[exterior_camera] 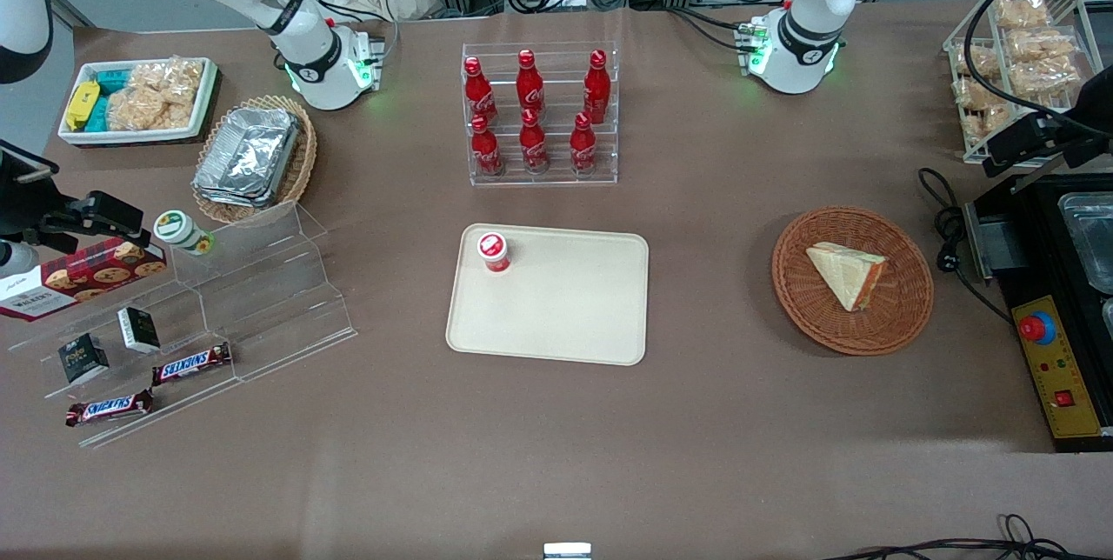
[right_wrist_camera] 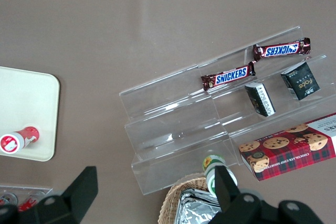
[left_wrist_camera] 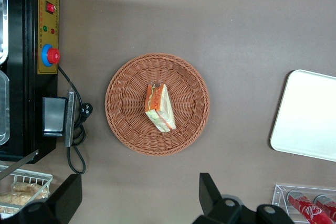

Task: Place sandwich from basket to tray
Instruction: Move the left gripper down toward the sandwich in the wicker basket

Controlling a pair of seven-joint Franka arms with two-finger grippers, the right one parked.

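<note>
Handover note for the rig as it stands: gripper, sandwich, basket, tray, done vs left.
Gripper: open, empty, high above the table beside the basket.
Sandwich: lying in the basket, untouched.
Tray: nearer the front camera than the bottle rack; a small red-capped bottle stands in one corner, the rest bare.
Done: nothing yet.
Left: descend, grasp sandwich, carry to tray, release.

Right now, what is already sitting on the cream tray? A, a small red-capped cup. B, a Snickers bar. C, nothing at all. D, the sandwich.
A: a small red-capped cup stands near one corner of the tray, while the sandwich lies in the round basket, with the open end effector above the table beside the basket.
</note>
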